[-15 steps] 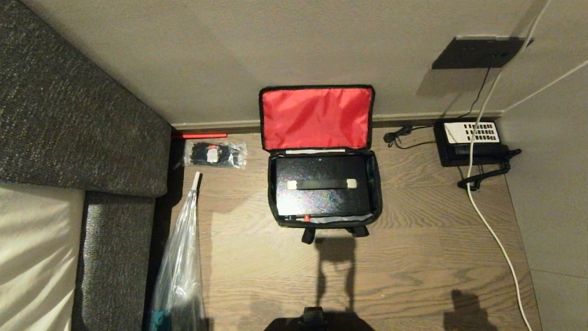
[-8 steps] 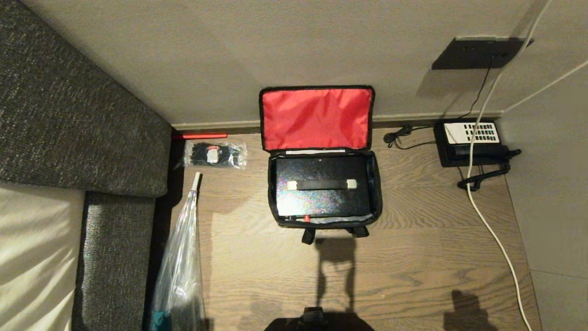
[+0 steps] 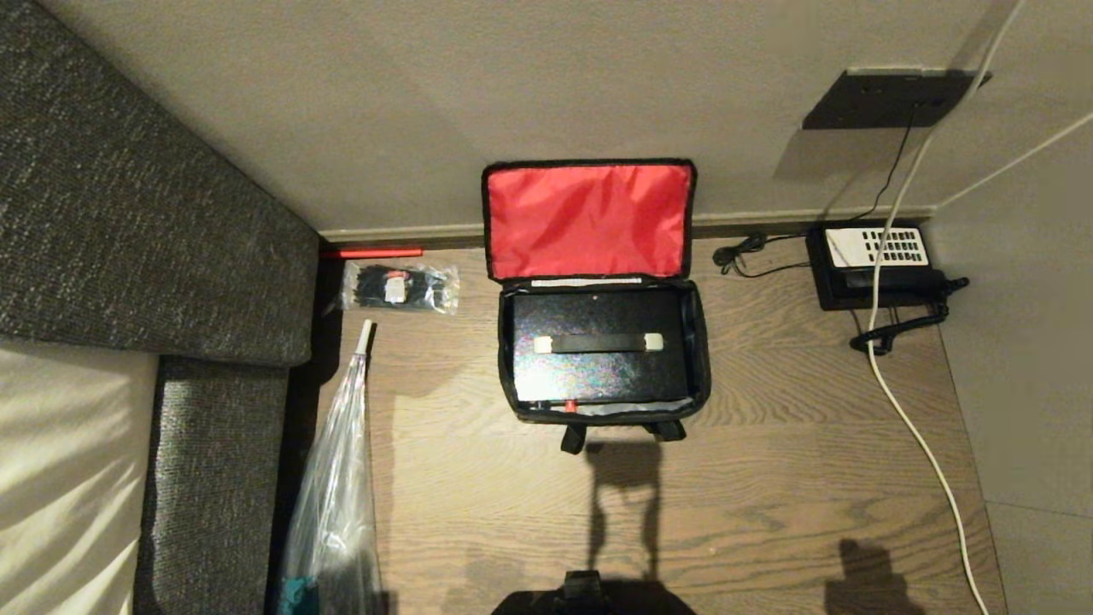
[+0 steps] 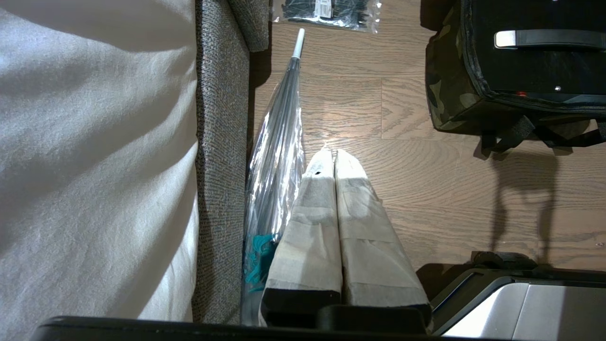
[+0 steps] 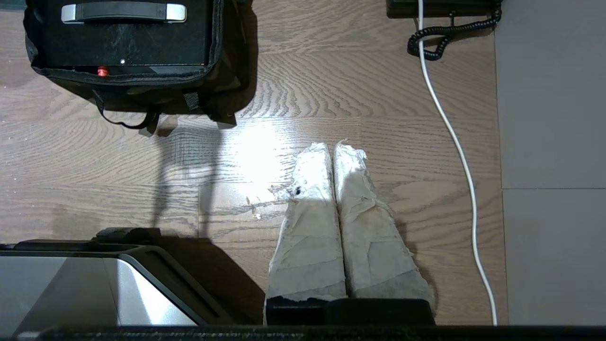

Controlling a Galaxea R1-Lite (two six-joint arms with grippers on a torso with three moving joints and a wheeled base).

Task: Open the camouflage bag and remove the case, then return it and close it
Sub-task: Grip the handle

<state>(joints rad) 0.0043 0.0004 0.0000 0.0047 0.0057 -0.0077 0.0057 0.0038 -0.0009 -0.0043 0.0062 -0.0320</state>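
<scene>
Case (image 3: 600, 346) inside open camouflage bag (image 3: 702, 359) against the wall, packet (image 3: 400, 287) left, phone (image 3: 875, 265) right.

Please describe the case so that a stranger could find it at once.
On the wooden floor by the wall stands the open camouflage bag with its red lid raised. The case lies inside: flat, black, with a strap handle between pale tabs, unlike the keypad phone nearby.

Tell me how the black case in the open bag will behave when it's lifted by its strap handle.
The case looks flat and hard-sided, so it should probably stay stiff. Its strap handle sits centred, so it would likely hang fairly level. It fits snugly in the camouflage bag, so the soft walls may drag along.
</scene>
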